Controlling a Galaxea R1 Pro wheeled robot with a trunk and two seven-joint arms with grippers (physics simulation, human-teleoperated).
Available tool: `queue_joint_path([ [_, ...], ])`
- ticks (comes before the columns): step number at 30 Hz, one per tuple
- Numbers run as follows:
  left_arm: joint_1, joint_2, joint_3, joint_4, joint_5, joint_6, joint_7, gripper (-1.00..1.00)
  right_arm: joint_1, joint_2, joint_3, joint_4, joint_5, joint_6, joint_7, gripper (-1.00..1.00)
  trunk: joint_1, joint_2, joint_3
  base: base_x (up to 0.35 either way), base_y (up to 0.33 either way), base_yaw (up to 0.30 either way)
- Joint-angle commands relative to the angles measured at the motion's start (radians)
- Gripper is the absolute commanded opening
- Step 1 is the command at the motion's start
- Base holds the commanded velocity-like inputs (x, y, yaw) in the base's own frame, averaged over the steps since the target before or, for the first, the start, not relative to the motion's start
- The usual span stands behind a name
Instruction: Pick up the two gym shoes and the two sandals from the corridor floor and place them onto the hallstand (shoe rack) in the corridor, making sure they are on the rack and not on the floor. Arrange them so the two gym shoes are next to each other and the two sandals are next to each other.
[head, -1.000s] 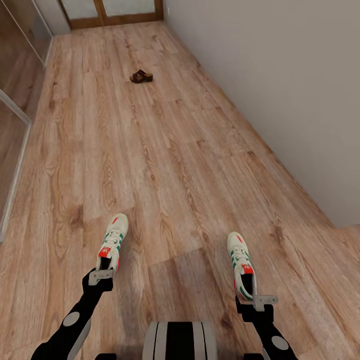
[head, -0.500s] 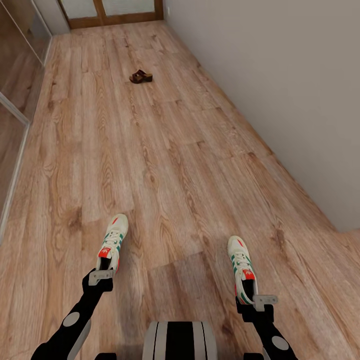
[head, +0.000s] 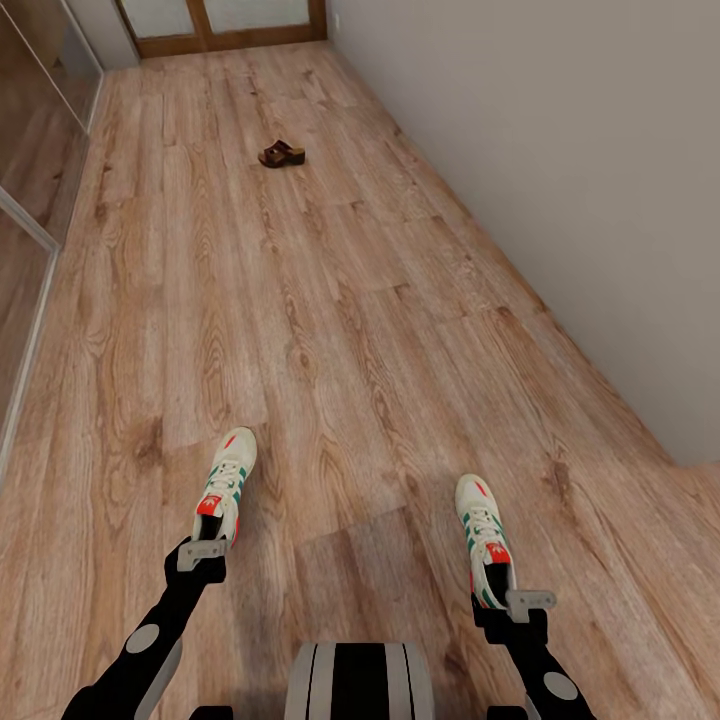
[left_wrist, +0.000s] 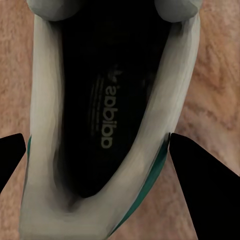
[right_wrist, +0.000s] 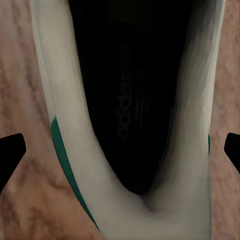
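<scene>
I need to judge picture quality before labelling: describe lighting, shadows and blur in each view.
Head view: even, soft light, no glare; a faint darker patch on the corridor floor ahead of the robot's base; the distant sandals are small and soft. Left wrist view: the left gym shoe looms close and smeared, its inside nearly black. Right wrist view: the right gym shoe likewise, insole print barely legible.

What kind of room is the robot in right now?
Probably a home corridor: a long, narrow run of light brown wood-plank floor, a plain pale wall along one side, a wood-framed glazed door at the far end, and a dark brown sandal lying on the planks.
</scene>
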Motion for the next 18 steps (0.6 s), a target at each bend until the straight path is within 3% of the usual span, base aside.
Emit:
queue_joint_path([
  [1, 0.000, 0.000, 0.000, 0.001, 0.009, -0.002, -0.005, -1.00, 0.000, 0.000, 0.001, 0.001, 0.001, -0.003, -0.003, -1.00, 0.000, 0.000, 0.000, 0.004, 0.000, 0.000],
  [18, 0.001, 0.000, 0.000, -0.007, 0.009, -0.002, -0.005, -1.00, 0.000, 0.000, 0.001, 0.001, 0.001, -0.003, -0.003, -1.00, 0.000, 0.000, 0.000, 0.000, 0.000, 0.000],
])
